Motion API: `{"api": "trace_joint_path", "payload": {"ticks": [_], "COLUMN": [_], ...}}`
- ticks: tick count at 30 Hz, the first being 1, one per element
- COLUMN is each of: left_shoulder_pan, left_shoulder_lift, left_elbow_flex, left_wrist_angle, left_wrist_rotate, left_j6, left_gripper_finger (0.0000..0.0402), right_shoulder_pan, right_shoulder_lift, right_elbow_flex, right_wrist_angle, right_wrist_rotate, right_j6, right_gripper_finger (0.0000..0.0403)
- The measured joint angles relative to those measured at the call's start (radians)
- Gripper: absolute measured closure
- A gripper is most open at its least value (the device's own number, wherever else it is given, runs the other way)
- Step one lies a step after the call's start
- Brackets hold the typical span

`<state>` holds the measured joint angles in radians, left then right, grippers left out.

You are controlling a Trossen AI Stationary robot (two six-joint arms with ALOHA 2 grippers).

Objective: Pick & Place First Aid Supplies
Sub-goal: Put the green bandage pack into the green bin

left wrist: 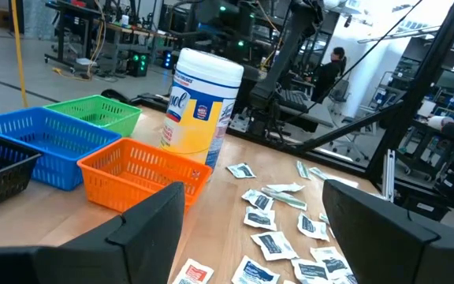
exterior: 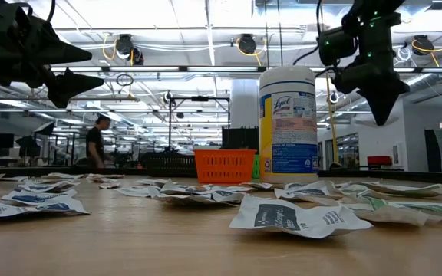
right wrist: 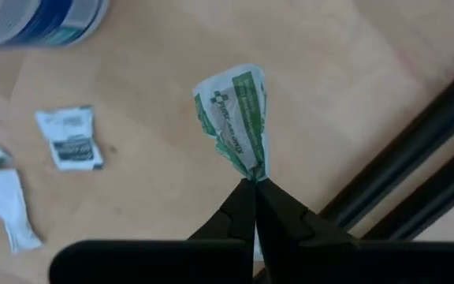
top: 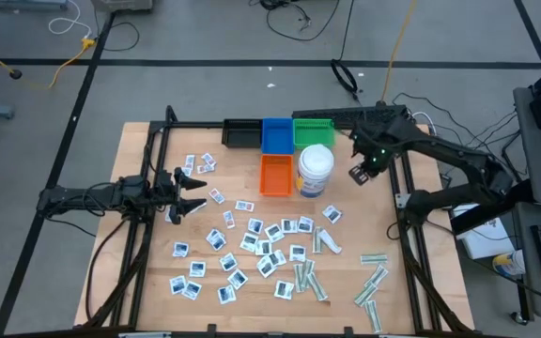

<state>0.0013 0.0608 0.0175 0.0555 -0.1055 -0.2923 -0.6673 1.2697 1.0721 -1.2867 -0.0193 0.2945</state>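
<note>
Packets (top: 252,246) lie scattered flat over the table's (top: 148,272) middle, with pale strips (top: 374,282) toward the right front. Left gripper (top: 188,192) hovers above the table's left side, fingers (left wrist: 144,237) spread wide and empty. Baskets, black (top: 240,133), blue (top: 276,134), green (top: 313,130) and orange (top: 276,174), sit at the back by a wipes tub (top: 315,170). Right gripper (right wrist: 253,183), just right of the tub, hangs above the table, pinching a green-print packet (right wrist: 235,122) across its middle.

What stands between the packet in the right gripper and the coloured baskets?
The wipes canister stands beside the right gripper, between its green-printed packet and the orange basket. The green basket looks unobstructed.
</note>
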Motion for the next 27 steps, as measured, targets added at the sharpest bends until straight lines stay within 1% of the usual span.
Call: {"api": "trace_joint_path", "payload": {"ticks": [3, 6, 12, 17, 27], "left_shoulder_pan": [0.000, 0.000, 0.000, 0.000, 0.000], "left_shoulder_lift": [0.000, 0.000, 0.000, 0.000, 0.000], "left_elbow_flex": [0.000, 0.000, 0.000, 0.000, 0.000], "left_wrist_angle": [0.000, 0.000, 0.000, 0.000, 0.000], "left_wrist_rotate": [0.000, 0.000, 0.000, 0.000, 0.000], "left_j6": [0.000, 0.000, 0.000, 0.000, 0.000], "left_gripper_finger": [0.0096, 0.0096, 0.0096, 0.0096, 0.0096], "right_shoulder_pan": [-0.048, -0.085, -0.146, -0.184, -0.220], "right_shoulder_lift": [0.000, 0.019, 0.156, 0.308, 0.592], "right_elbow_flex": [0.000, 0.002, 0.094, 0.247, 0.632], "right_wrist_angle": [0.010, 0.066, 0.102, 0.102, 0.092], "right_wrist_rotate": [0.000, -0.004, -0.007, -0.007, -0.008], "right_j6": [-0.002, -0.021, -0.076, -0.167, -0.315], "right_gripper_finger": [0.0403, 0.0403, 0.0403, 0.0403, 0.0403]}}
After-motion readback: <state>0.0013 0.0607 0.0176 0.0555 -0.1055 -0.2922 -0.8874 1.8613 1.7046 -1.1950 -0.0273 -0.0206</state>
